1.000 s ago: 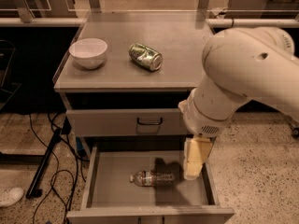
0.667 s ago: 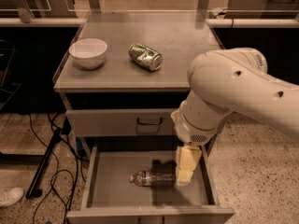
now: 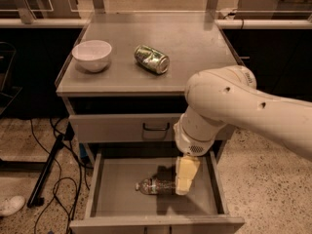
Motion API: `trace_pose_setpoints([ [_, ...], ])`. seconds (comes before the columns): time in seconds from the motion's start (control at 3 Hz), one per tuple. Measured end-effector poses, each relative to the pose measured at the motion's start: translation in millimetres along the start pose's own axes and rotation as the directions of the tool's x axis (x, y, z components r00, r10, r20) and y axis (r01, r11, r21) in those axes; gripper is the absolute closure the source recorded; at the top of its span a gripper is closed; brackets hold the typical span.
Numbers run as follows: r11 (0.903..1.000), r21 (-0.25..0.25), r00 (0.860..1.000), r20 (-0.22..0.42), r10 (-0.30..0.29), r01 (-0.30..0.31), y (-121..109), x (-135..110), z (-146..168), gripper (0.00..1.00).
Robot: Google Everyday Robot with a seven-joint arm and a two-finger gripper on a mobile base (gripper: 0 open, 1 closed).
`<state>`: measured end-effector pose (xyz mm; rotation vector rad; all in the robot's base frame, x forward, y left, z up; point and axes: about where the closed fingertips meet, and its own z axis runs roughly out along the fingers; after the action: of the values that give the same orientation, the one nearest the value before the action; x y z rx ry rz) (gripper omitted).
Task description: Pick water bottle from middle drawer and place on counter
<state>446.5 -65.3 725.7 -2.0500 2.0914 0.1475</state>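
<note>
The water bottle [image 3: 155, 185] lies on its side on the floor of the open middle drawer [image 3: 117, 194], cap end pointing left. My gripper [image 3: 183, 188] hangs from the big cream arm, down inside the drawer. It is right at the bottle's right end and hides that end. Whether it touches the bottle cannot be told. The counter [image 3: 195, 48] is the cart's flat grey top above the drawers.
A white bowl [image 3: 91, 55] rests on the counter's left and a dented green-and-silver can [image 3: 151, 59] at its middle. The upper drawer front [image 3: 122, 127] with its dark handle is closed. Cables [image 3: 53, 179] and a white shoe [image 3: 10, 204] lie on the floor at left.
The arm has swung left and lower. The gripper went from the drawer's right side to the bottle's right end. The bottle has not moved.
</note>
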Motion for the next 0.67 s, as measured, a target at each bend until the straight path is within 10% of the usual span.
trace_pose_setpoints([
  [0.67, 0.9990, -0.036, 1.000, 0.007, 0.026, -0.025, -22.9, 11.2, 68.7, 0.00],
])
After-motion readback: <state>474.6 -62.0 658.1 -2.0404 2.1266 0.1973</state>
